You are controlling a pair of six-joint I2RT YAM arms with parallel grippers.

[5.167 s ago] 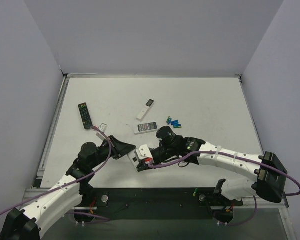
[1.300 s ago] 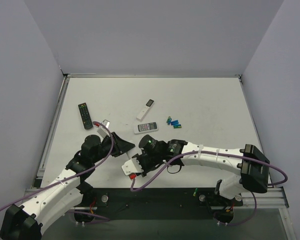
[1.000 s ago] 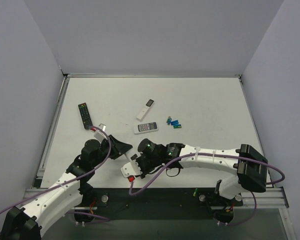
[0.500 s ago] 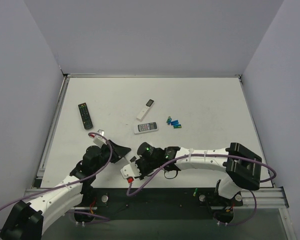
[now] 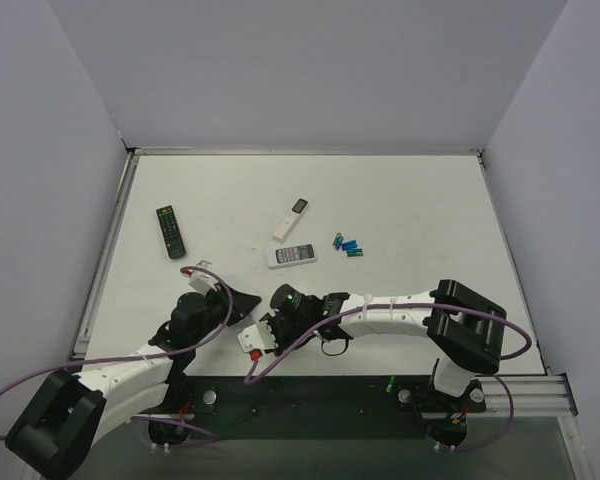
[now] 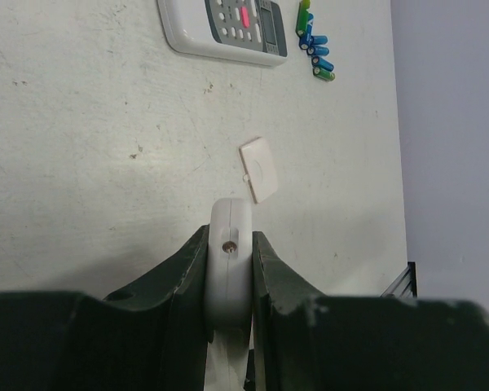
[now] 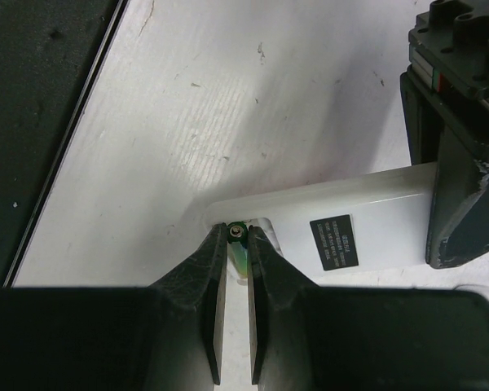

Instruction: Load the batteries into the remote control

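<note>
At the near edge of the table [image 5: 420,200], the right end effector [image 7: 237,238] is clamping a green battery [image 7: 240,257], holding it at the open bay in the end of the remote control [image 7: 375,216], whose white labelled back is showing. The left end effector [image 6: 230,241] is clamping the remote's other end, gripping it edge-on. A small white battery cover [image 6: 259,169] is lying just beyond. Loose batteries [image 6: 314,50], green and blue, are sitting clustered farther back beside a white remote with grey keypad [image 6: 224,28]. A black remote [image 5: 170,231] is lying far left.
</note>
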